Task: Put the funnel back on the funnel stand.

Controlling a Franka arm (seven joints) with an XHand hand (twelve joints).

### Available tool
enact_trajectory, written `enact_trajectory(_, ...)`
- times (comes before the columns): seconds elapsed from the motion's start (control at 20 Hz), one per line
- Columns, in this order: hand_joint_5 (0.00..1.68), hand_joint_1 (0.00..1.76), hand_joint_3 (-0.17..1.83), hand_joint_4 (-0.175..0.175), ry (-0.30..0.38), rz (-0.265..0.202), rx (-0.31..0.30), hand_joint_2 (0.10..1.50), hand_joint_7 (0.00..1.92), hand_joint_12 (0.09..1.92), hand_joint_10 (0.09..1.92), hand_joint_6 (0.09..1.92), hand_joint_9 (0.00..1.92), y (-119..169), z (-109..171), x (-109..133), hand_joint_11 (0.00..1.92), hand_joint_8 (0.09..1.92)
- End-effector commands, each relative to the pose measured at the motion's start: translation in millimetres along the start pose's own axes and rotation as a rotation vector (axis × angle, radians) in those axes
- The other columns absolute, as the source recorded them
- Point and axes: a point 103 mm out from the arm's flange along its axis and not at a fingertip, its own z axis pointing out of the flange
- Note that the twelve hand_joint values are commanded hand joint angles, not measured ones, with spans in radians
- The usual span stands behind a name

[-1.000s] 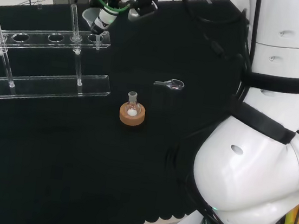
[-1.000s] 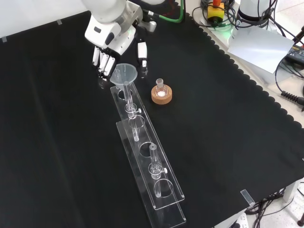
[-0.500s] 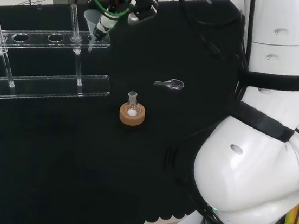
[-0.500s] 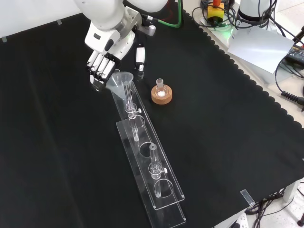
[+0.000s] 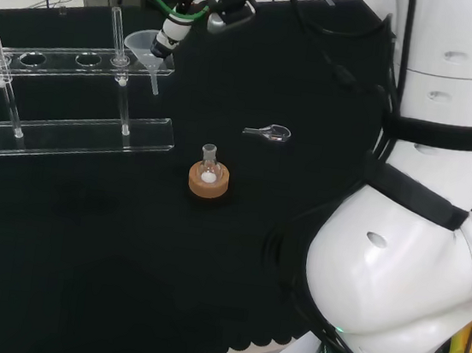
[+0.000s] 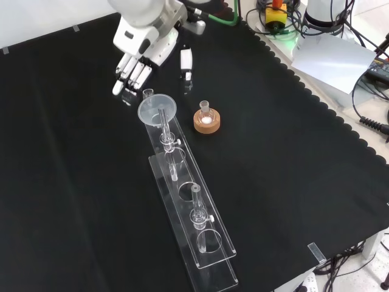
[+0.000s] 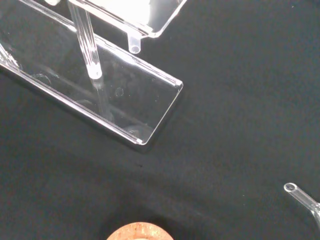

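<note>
The clear funnel sits with its mouth up in the end hole of the clear funnel stand, its stem hanging down through the top shelf. In the head view the funnel is at the right end of the stand. The hand hovers just beyond the funnel, apart from it, fingers straight and thumb spread, holding nothing. It is also above and right of the funnel in the head view, the hand. The wrist view has the funnel's stem tip above the stand's base.
A cork ring with a small flask stands right of the stand's end, also seen as the cork ring. A small glass piece lies beyond it. Two upright rods rise from the stand. The arm's white links stand at the head view's right.
The hand let go of the funnel and drew back from it. The funnel went from tilted in the fingers to upright in the stand's end hole.
</note>
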Motion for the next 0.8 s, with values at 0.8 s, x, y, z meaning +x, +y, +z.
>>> enact_trajectory(0.8,0.0,0.6,-0.13,-0.071,0.083,0.145,-0.17,0.89,0.0,1.26,0.44,0.09,0.01,-157.7,11.4,-12.3,0.0,0.09)
